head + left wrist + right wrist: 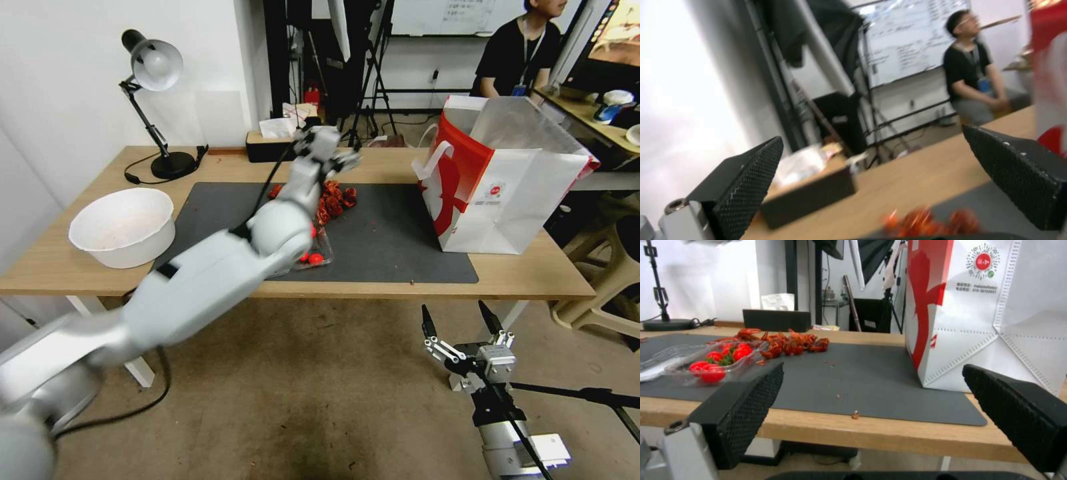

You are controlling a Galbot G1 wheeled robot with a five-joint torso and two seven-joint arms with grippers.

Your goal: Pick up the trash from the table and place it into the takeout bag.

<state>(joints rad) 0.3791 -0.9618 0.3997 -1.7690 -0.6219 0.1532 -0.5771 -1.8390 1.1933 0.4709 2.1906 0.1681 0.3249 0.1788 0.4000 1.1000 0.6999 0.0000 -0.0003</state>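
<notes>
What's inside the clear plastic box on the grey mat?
Red cherry tomatoes fill the clear plastic clamshell box on the dark grey mat. In the head view the left arm covers most of the box, so its far end is hidden.

A white wall [67,80] is rising behind the surface. A brownish scuffed floor [320,400] is spreading below. A black desk lamp [153,100] is standing at the back, a whiteboard [902,36] is hanging farther off, and beige stools [613,280] are sitting alongside.

The left arm [220,267] hides most of the clamshell box [313,257]; the takeout bag [987,313] is cut off at the edge of both wrist views.
</notes>
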